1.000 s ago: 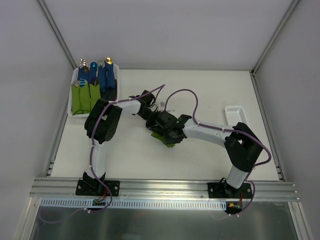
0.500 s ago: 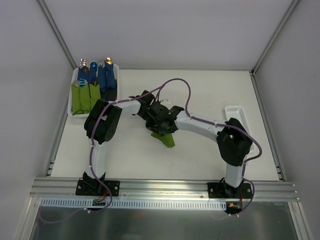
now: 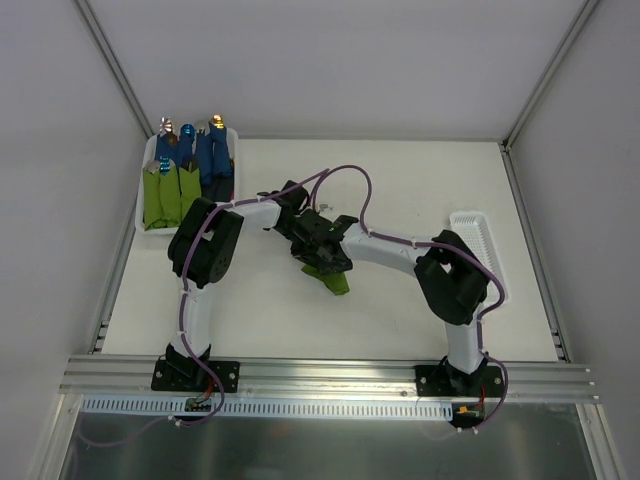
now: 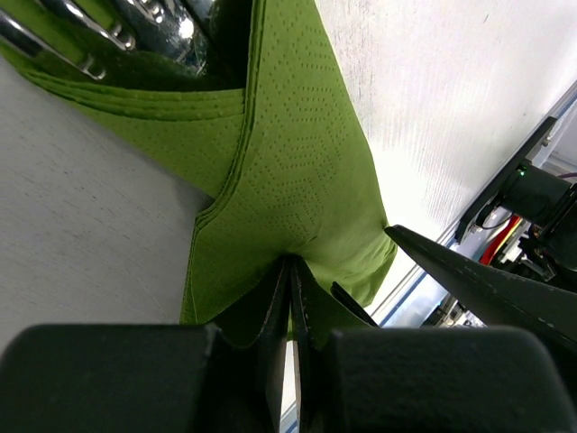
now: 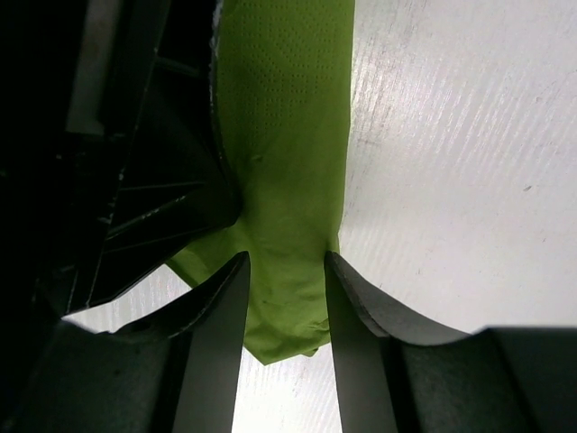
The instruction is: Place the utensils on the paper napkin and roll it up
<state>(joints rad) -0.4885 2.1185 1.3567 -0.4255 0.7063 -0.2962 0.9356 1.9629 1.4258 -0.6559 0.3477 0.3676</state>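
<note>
The lime-green paper napkin lies folded into a narrow bundle at the table's middle. In the left wrist view the napkin wraps the utensils; only their silver heads show at the top left, and the handles are hidden. My left gripper is shut on a fold of the napkin. My right gripper sits right next to it. Its fingers straddle the napkin, part open.
A white bin at the back left holds several blue and green rolled bundles. A small white slotted tray lies at the right, partly behind the right arm's elbow. Purple cables loop over both arms.
My right arm has moved its gripper slightly toward the back, still at the napkin beside the left gripper. The left arm has held still. The napkin's free end shifted slightly.
</note>
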